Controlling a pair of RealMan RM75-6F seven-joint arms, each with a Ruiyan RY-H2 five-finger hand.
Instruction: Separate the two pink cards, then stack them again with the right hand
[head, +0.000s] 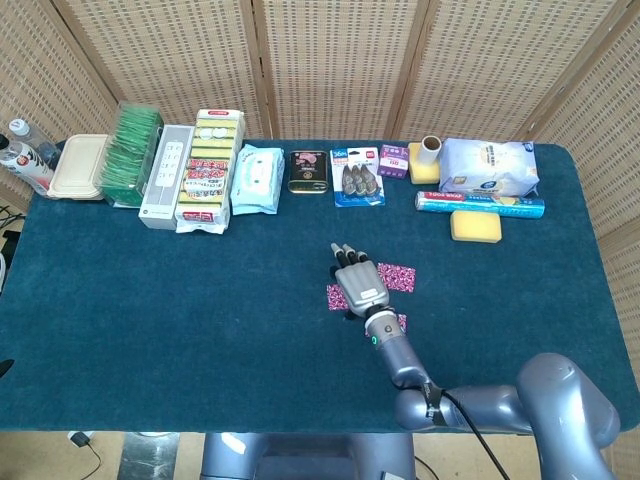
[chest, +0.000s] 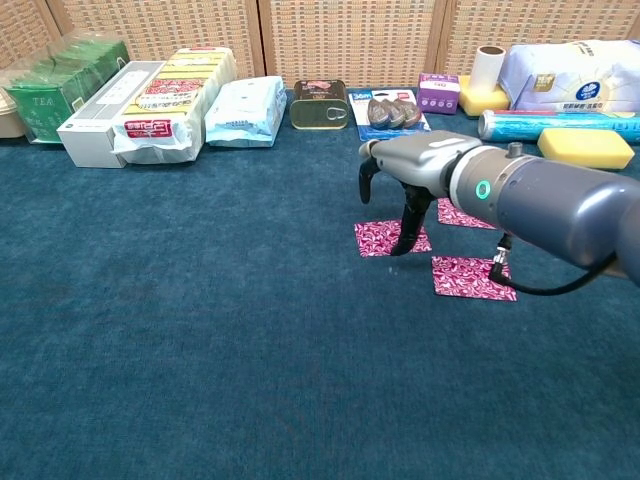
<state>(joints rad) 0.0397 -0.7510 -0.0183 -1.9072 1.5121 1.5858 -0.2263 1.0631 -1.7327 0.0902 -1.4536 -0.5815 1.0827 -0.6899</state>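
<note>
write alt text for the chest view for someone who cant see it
The robot's right hand hangs over a dark teal table, one finger reaching down to the leftmost of three pink patterned cards lying apart. The second card lies nearer the camera, the third partly behind the arm. Packaged groceries line the far edge.
</note>
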